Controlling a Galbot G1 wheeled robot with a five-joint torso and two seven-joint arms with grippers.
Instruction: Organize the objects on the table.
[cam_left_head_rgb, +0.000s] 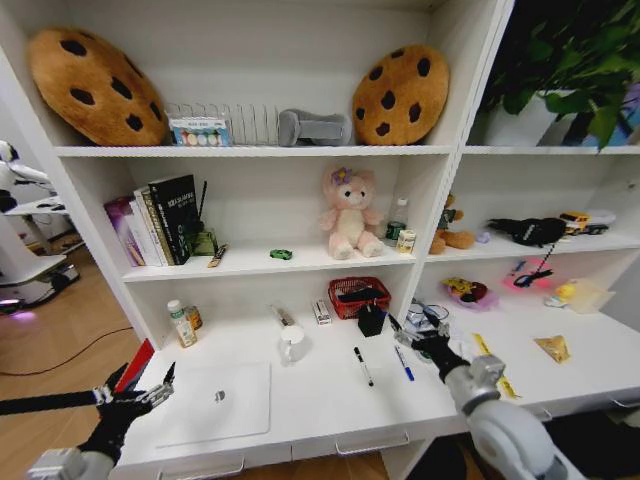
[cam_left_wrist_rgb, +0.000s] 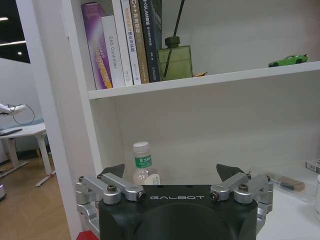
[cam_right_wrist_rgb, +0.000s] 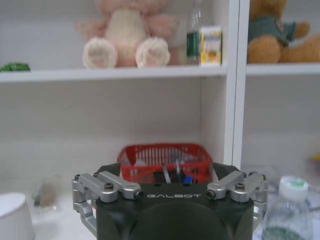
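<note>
The left pincer (cam_left_head_rgb: 140, 393) hangs over the tabletop's (cam_left_head_rgb: 320, 400) front left corner, just beside the closed silver laptop (cam_left_head_rgb: 215, 403), its fingers spread wide and holding nothing. The laptop lies flat near the front edge, left of the middle. The right pincer (cam_left_head_rgb: 418, 337) hovers above the right part of the tabletop, close to the blue pen (cam_left_head_rgb: 403, 363); in the right wrist view its fingertips (cam_right_wrist_rgb: 227, 172) stand well apart with nothing between them. A black pen (cam_left_head_rgb: 362, 366) lies just left of the blue one, the two apart and roughly parallel, both near the tabletop's middle. Toward the back edge sit a red mesh basket (cam_left_head_rgb: 358, 296), a small black box (cam_left_head_rgb: 371, 320) in front of it, and a clear white-lidded jar (cam_left_head_rgb: 291, 343). A small white-capped bottle (cam_left_head_rgb: 180, 323) stands at the back left corner. On the shelf above, a tiny green toy car (cam_left_head_rgb: 281, 254) rests left of a pink plush bear (cam_left_head_rgb: 350, 213); the left wrist view shows the same car (cam_left_wrist_rgb: 287, 60) on the shelf board, with books (cam_left_wrist_rgb: 122, 42) and a green glass diffuser bottle (cam_left_wrist_rgb: 175, 61) farther along it.
</note>
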